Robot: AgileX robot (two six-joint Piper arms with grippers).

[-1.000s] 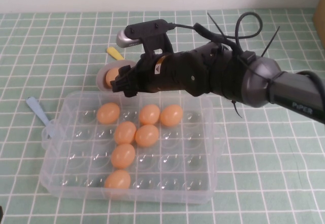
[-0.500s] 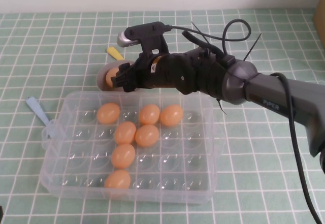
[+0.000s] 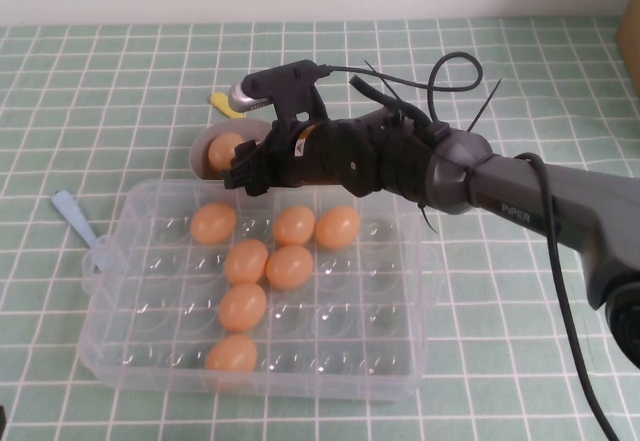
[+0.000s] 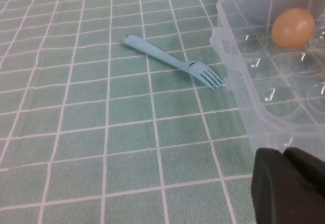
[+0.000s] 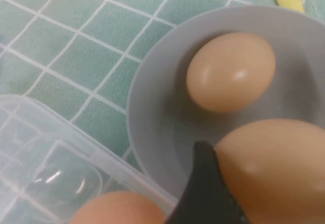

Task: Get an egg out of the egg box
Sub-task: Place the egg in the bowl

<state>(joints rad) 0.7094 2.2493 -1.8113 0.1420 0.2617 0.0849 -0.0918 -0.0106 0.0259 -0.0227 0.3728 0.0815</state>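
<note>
Right wrist view: egg [image 5: 277, 170] in right gripper [image 5: 213, 193], above bowl [image 5: 152, 107].

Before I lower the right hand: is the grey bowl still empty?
No, the right wrist view shows one egg already lying in the grey bowl, while the right hand holds another egg above it.
</note>
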